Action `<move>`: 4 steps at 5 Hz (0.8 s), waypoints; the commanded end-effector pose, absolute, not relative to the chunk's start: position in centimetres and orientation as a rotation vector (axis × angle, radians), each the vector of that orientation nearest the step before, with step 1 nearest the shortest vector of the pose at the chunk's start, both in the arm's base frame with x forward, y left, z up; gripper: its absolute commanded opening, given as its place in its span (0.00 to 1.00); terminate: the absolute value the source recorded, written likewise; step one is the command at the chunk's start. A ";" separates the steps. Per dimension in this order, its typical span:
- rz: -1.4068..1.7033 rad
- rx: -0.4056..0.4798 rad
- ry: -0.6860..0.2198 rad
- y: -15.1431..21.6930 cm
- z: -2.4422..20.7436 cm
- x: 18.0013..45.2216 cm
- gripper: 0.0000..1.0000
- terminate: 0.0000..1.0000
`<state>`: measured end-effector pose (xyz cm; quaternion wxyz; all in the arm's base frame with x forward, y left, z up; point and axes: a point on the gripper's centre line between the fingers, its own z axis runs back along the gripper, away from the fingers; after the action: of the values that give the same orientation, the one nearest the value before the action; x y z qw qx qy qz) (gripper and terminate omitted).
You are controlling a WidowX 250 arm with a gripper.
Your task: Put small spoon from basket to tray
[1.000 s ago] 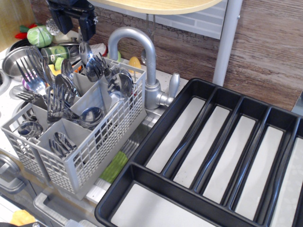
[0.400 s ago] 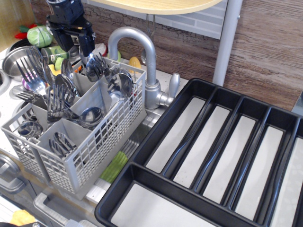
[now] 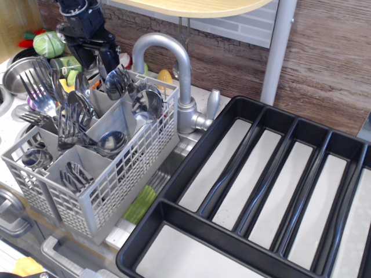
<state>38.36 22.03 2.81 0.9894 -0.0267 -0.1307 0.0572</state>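
Observation:
The light grey lattice basket (image 3: 119, 185) stands at the left, full of steel cutlery. Small spoons (image 3: 116, 81) stand bowl-up in its far compartment. My black gripper (image 3: 96, 57) hangs over that far corner with its fingers spread. The bowl of one small spoon (image 3: 103, 65) shows between the fingers; I cannot tell whether they touch it. The large black tray (image 3: 243, 104), with long pale-bottomed compartments, lies to the right and holds no cutlery.
A grey curved faucet (image 3: 174, 58) rises between basket and tray, close to my gripper's right. Forks (image 3: 37, 87) and bigger spoons (image 3: 145, 104) fill other compartments. A steel bowl (image 3: 14, 69) and toy vegetables (image 3: 47, 43) sit behind the basket. A wooden shelf (image 3: 191, 7) hangs overhead.
My gripper has come down and slightly left over the basket's far compartment, so its fingers now straddle the upright small spoon. The cutlery has not moved.

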 end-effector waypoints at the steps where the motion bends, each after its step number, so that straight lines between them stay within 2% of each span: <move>1: 0.137 -0.030 -0.309 22.1 3.9 38.6 0.00 0.00; 3: 0.173 -0.001 -0.301 20.8 4.9 38.2 0.00 0.00; 4: 0.198 0.049 -0.264 19.3 7.3 38.2 0.00 0.00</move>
<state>36.96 19.15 5.18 0.9901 0.0316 -0.0790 0.1114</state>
